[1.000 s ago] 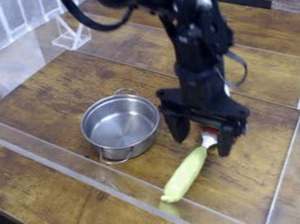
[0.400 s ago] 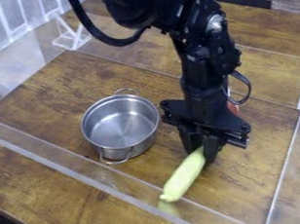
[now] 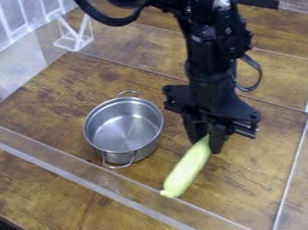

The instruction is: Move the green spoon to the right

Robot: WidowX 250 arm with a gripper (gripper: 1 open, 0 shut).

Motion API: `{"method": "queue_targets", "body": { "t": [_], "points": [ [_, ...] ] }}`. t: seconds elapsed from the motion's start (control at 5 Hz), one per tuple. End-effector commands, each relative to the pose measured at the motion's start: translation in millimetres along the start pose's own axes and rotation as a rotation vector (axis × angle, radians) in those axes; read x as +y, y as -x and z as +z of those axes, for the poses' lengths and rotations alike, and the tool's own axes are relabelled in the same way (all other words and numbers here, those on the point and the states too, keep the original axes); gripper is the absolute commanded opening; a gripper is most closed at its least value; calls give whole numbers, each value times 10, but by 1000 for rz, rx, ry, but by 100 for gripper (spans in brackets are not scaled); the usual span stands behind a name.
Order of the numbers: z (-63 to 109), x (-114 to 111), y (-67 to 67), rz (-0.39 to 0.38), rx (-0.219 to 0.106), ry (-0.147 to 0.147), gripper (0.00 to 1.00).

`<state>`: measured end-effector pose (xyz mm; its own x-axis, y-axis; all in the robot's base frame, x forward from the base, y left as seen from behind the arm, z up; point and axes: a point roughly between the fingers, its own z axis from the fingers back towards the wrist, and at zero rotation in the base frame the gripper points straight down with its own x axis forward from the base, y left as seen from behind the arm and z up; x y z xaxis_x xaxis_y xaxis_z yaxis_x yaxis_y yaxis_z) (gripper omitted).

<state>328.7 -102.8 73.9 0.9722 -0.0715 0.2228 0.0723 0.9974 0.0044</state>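
Note:
The green spoon (image 3: 187,171) shows as a thick yellow-green handle slanting from lower left up to the right, its upper end pinched in my gripper (image 3: 211,140). The spoon's head is hidden behind the fingers. My gripper points almost straight down and is shut on the spoon's upper end, which is raised while the lower tip hangs close to the wooden table (image 3: 68,184). The black arm (image 3: 216,52) rises above it toward the top of the view.
A steel pot (image 3: 124,128) stands on the table left of the gripper, empty inside. A clear plastic barrier (image 3: 109,191) runs along the front and sides. A white rack (image 3: 72,33) stands at the back left.
My open gripper came down over the spoon's upper end, shut on it, and has now risen a little with that end lifted.

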Motion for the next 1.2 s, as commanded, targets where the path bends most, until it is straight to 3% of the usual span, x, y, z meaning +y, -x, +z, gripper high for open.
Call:
{"method": "queue_targets", "body": {
  "t": [0.0,1.0],
  "points": [
    [200,-16,-46,-13,-95,18,0],
    [-58,145,-53,2,-93,-1,0]
  ]
}}
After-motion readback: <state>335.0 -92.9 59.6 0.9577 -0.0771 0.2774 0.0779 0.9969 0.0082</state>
